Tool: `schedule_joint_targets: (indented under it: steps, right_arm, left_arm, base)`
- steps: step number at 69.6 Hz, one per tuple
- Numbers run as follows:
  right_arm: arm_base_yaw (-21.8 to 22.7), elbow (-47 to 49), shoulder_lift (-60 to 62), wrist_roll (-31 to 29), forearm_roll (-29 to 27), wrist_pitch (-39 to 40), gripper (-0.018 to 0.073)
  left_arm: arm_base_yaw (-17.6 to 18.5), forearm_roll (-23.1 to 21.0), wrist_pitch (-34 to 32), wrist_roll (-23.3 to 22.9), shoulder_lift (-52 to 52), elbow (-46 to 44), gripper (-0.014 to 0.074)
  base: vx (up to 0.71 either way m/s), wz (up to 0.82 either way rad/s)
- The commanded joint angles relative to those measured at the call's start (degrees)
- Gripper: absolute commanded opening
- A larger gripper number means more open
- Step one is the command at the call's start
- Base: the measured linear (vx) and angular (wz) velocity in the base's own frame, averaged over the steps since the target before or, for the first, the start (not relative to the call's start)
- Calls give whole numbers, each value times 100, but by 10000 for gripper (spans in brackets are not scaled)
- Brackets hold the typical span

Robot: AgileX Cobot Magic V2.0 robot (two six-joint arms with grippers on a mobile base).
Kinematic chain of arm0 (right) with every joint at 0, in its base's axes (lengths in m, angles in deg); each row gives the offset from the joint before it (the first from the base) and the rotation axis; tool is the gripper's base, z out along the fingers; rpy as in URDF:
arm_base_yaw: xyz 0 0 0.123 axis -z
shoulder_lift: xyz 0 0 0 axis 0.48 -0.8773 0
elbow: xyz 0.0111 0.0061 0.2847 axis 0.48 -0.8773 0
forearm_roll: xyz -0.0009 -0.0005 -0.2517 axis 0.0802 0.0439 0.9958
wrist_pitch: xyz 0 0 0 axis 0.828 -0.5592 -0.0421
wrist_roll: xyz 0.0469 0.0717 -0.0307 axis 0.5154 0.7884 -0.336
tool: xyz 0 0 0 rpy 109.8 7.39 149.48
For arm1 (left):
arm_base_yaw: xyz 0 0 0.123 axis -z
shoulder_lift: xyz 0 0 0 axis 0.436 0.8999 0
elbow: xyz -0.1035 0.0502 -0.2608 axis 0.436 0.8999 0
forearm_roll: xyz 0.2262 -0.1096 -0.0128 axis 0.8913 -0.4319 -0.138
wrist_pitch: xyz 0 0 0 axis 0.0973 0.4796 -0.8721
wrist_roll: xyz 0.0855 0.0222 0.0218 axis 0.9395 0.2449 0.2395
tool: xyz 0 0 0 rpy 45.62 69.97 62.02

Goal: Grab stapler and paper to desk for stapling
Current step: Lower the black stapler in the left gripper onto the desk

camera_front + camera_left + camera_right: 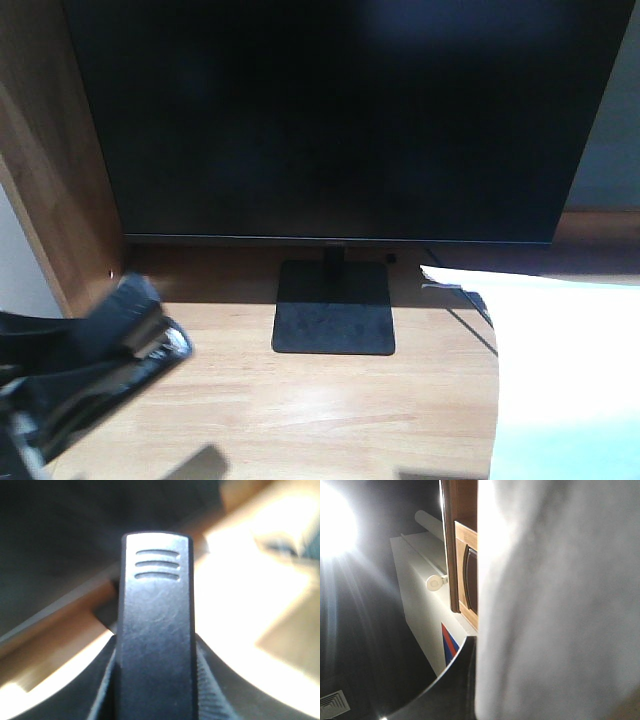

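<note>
The left hand is clamped on the stapler, low over the counter at its left; the paper reaches over the right side; whether the right hand grips it cannot be told; both seem nearly delivered; setting down and stapling remain.

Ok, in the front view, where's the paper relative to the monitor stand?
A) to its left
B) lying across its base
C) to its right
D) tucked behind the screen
C: the white paper fills the right side of the front view, off to the right of the monitor stand and not on its base. The black thing on the left is the stapler.
</note>
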Motion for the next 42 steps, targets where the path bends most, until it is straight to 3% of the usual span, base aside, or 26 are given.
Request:
schedule_joint_targets:
  steps: [1, 10, 20, 42]
  right_arm:
    - [29, -15, -55, -30, 14, 229, -5]
    - [29, -15, -55, -30, 14, 229, -5]
    - [29, -15, -55, -30, 14, 229, -5]
    - [29, -15, -55, -30, 14, 229, -5]
  left_arm:
    - [0, -896, -444, 1238, 438, -218, -6]
    - [-37, -1408, -304, 2336, 1065, -218, -6]
    - [-358, -1895, 93, 3423, 1681, -218, -6]
    - [-953, -2252, 1437, 5267, 2985, -248, -6]
  base:
    - [0, 0]
    - [0, 0]
    - [0, 0]
    - [0, 0]
